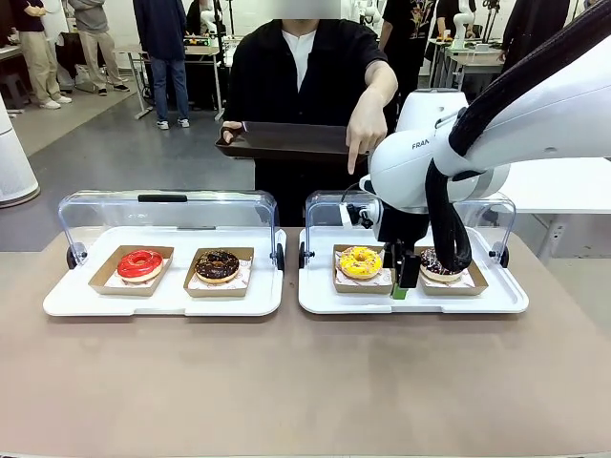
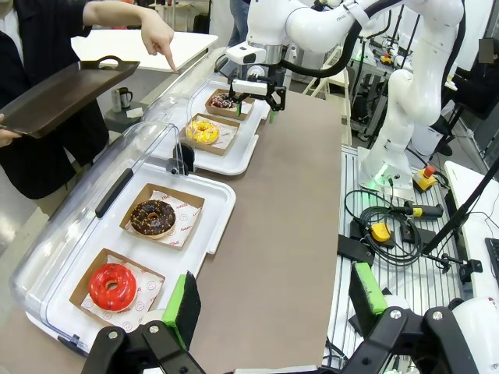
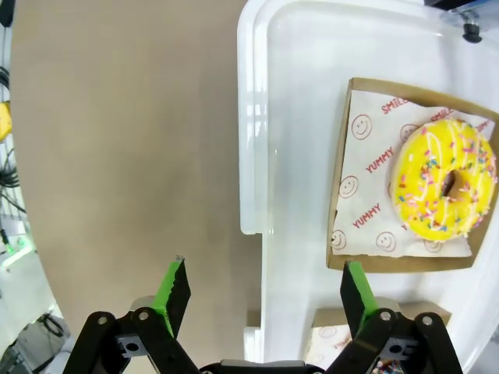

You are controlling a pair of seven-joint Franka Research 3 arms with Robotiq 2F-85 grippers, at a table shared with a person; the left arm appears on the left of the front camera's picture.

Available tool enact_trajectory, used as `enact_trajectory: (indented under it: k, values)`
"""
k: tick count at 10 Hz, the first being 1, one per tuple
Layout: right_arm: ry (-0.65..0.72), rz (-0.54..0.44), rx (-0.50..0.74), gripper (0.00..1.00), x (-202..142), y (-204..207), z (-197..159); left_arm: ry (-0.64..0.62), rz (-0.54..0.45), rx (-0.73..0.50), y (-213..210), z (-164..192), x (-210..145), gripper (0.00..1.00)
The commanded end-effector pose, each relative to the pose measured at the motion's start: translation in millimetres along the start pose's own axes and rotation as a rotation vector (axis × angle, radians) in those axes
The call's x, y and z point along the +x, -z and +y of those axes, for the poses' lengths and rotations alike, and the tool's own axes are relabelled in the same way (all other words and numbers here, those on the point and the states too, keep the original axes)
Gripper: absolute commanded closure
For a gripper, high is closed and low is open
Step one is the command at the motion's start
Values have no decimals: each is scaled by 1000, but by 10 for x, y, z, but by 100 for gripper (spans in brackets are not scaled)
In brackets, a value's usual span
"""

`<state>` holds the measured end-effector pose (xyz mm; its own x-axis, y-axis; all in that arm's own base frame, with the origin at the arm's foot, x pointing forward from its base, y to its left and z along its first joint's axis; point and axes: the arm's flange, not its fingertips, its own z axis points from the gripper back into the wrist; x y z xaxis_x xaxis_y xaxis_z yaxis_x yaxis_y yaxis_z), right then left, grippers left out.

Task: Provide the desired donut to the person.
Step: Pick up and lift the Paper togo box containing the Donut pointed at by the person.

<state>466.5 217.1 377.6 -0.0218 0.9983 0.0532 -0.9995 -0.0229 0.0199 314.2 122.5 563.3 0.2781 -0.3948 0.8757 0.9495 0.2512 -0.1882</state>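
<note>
Four donuts lie in paper boxes on two white trays. A red donut [image 1: 140,263] and a chocolate donut [image 1: 217,265] are on the left tray [image 1: 67,301]. On the right tray [image 1: 320,301] are a yellow sprinkled donut [image 1: 360,261] and a dark sprinkled donut [image 1: 439,267], half hidden by my right arm. The person [image 1: 301,67] holds a dark serving tray [image 1: 286,138] and points a finger [image 1: 353,162] down at the right tray, about above the yellow donut. My right gripper [image 1: 401,284] hangs open over that tray's front rim; the yellow donut [image 3: 444,189] lies ahead to one side. My left gripper [image 2: 277,300] is open, high above the table.
Both trays have clear lids [image 1: 167,210] hinged open at the back. Bare brown table [image 1: 305,382] stretches in front of the trays. In the left wrist view, cables and a yellow button box [image 2: 380,232] lie on a metal platform past the table edge.
</note>
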Motion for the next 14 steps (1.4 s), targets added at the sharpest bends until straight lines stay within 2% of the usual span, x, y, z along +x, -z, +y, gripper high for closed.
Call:
enact_trajectory:
  k: [1,5,7,9,14]
  values:
    - [-9,2,-2,0,29,-48,46,6,-8,-2,-9,-3,-1,0]
    - [-8,0,-4,0,36,-25,20,6,-8,-2,-9,-3,-1,0]
    - [62,-24,-34,0,-25,143,-155,6,-8,-2,-9,-3,-1,0]
    - [63,-45,-85,0,-59,171,-238,6,-8,-2,-9,-3,-1,0]
    - [81,-65,-97,0,-79,304,-395,6,-8,-2,-9,-3,-1,0]
